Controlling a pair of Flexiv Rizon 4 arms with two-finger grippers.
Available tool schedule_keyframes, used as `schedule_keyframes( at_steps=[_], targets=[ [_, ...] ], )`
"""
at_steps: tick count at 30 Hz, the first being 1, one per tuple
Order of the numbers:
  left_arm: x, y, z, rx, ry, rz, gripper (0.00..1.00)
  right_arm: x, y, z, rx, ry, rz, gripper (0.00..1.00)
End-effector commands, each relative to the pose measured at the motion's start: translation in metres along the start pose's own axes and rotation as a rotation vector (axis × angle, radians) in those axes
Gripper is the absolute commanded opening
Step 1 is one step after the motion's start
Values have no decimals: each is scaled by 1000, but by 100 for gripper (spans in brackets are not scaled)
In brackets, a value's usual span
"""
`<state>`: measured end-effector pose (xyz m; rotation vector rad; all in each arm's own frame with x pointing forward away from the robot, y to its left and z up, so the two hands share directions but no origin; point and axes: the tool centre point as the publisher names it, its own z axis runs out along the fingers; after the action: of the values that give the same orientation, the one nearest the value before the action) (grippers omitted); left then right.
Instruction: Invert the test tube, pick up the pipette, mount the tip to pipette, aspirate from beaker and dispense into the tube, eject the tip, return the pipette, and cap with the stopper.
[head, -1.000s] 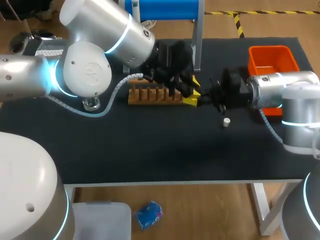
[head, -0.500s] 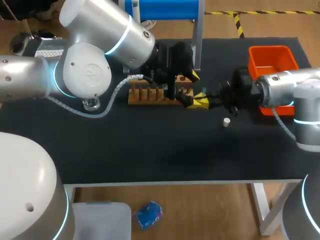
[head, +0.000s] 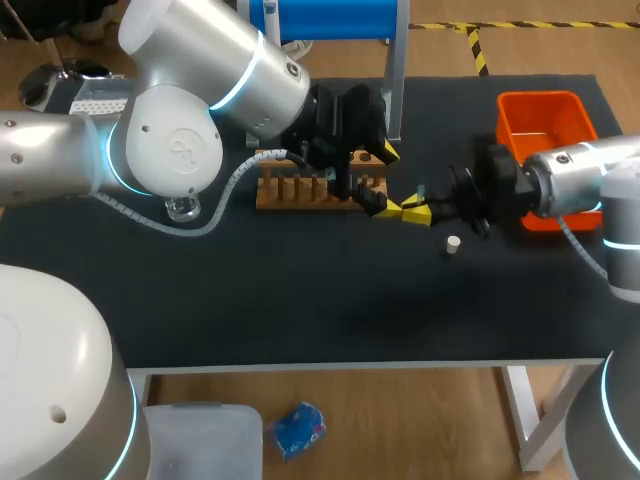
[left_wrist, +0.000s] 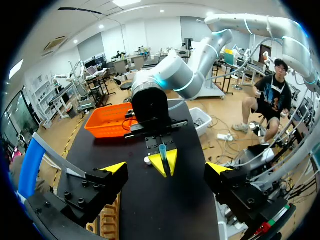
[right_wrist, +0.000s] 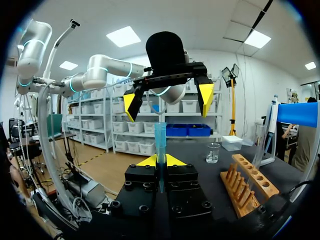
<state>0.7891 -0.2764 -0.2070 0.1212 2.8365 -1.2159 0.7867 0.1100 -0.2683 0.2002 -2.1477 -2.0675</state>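
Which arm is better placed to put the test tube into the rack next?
Neither: the test tube already stands in the rack. The right gripper is shut on a blue pipette tip, facing the wooden rack; the left gripper is open and empty by the rack's end.

A black-topped table (head: 300, 310) on white legs (head: 527, 415) stands on a wood-patterned floor (head: 420, 430) marked with yellow-and-black tape (head: 476, 48). The hall has white walls (right_wrist: 250, 85), bright ceiling panels (right_wrist: 123, 36) and shelving (right_wrist: 142, 132) stacked with bins.

Wooden rack (head: 300, 195), translucent tube (right_wrist: 160, 142), matt table (head: 300, 295)
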Motion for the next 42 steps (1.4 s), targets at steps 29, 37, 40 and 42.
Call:
schedule_keyframes(
  at_steps=[29, 37, 40, 42],
  targets=[
    [-27, 41, -66, -65, -222, -155, 100, 19, -27, -16, -46, -33, 22, 0],
    [-35, 102, -115, -214, -477, -570, 100, 19, -27, -16, -46, -33, 22, 0],
    [-35, 102, -115, -214, -477, -570, 100, 19, -27, -16, -46, -33, 22, 0],
    [-35, 102, -115, -214, -477, -570, 100, 19, -27, -16, -46, -33, 22, 0]
  ],
)
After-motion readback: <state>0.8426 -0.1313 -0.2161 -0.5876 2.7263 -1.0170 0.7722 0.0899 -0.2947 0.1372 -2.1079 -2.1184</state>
